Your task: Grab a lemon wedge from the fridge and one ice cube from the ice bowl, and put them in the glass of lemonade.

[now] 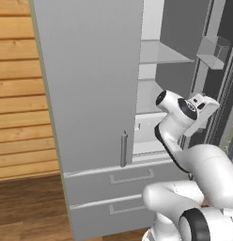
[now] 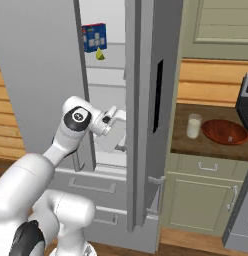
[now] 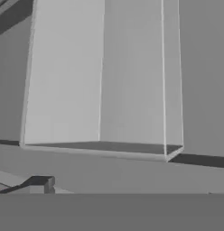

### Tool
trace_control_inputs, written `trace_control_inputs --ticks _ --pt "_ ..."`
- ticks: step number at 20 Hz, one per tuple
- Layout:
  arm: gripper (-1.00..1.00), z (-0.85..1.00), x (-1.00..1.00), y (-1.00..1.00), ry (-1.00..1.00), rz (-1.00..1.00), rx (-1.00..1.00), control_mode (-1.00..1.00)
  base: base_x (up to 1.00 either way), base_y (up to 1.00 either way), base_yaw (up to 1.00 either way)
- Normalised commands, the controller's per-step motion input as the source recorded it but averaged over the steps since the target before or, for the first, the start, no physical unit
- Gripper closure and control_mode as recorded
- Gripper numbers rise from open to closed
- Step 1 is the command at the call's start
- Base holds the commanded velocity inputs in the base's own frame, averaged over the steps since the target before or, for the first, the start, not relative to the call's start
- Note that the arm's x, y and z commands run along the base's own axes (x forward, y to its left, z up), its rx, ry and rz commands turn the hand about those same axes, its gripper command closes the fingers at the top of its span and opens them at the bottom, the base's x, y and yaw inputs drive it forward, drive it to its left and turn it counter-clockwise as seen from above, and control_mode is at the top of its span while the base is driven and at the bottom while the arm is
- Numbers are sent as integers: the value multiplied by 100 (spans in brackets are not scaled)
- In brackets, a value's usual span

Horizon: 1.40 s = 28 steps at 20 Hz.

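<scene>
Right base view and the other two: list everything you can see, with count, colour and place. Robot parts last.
fridge: one, silver-grey, one door open, two lower drawers.
lemon wedge: one, bright yellow, on an upper fridge shelf.
blue box: one, behind the wedge on that shelf.
door bin: one, clear, close ahead in the hand view.
glass of lemonade: one, clear with pale liquid, on the counter right of the fridge.
ice bowl: one, reddish-brown, right of the glass.
counter: one, dark brown top over beige cabinets.
arm: one, white, reaching into the fridge.
pincer: one, low inside the fridge; jaws unclear.
</scene>
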Motion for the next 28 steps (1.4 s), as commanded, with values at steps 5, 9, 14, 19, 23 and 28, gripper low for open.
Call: trace_control_inputs --ticks 5,9,14,19,23,28 --pt "-100 0 -1 -95 1 -3 -3 -100 0 0 0" --pt "-100 0 -7 -77 0 -2 -1 -100 0 0 0" --pt "-100 4 -11 46 0 0 0 -100 0 0 0" --pt "-100 22 -8 99 -2 0 7 -100 0 0 0" --pt "-100 -5 2 98 -6 9 45 -100 0 0 0" --pt "-100 -49 34 72 0 31 73 -100 0 0 0"
